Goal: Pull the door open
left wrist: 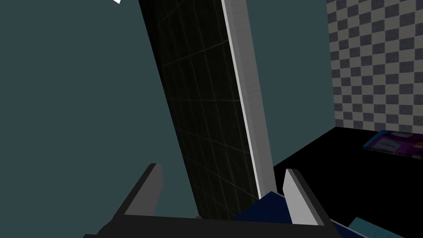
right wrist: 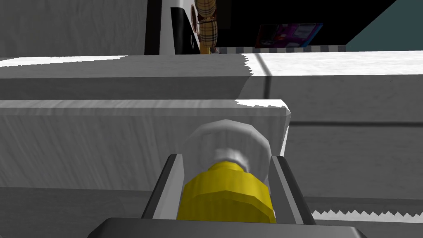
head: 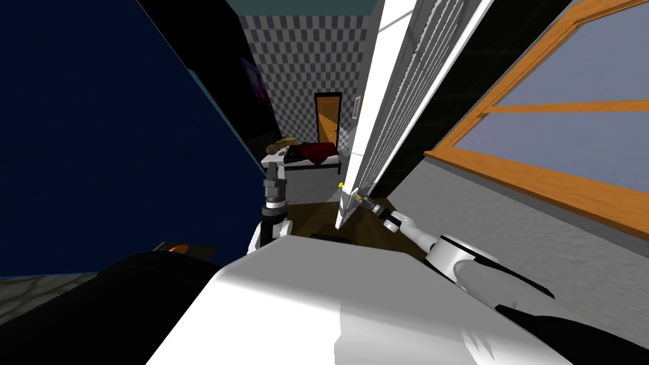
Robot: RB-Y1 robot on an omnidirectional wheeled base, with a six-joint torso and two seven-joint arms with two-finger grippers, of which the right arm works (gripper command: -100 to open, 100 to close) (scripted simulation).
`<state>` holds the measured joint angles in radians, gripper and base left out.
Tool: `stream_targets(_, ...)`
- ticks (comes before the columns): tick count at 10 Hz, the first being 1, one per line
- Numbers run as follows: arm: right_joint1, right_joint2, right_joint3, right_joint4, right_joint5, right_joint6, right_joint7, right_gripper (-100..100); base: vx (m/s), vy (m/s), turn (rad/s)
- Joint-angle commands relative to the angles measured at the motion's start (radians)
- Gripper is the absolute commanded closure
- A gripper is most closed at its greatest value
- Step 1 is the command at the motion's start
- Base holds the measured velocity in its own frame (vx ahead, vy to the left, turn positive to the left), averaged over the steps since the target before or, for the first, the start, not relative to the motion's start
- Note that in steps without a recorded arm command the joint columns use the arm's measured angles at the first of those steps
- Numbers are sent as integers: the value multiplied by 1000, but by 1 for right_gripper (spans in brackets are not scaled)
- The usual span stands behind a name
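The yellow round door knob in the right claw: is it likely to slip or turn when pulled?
It may slip: the yellow round door knob looks smooth and rounded, and the right claw pinches only two of its sides. It seems rigid, hardly fragile. The tall white door already stands ajar, so it should probably swing freely.

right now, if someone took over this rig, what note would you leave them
Right tool: shut on the round yellow door knob, fingers pressing its sides.
Left tool: open, holding nothing, raised in front of me.
White panelled door: already partly open, its free edge toward me.
Done: knob grasped, door ajar.
Left: pull the door wider without letting go.
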<state>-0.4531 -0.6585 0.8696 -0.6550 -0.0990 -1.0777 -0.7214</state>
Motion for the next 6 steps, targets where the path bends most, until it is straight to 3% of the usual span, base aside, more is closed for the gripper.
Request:
stream_targets(1,-9,5,10,9,-2,-9,-2,100,-101,-231,158)
stream_targets(6,-44,23,51,56,-12,-44,-8,100,-124,-224,139)
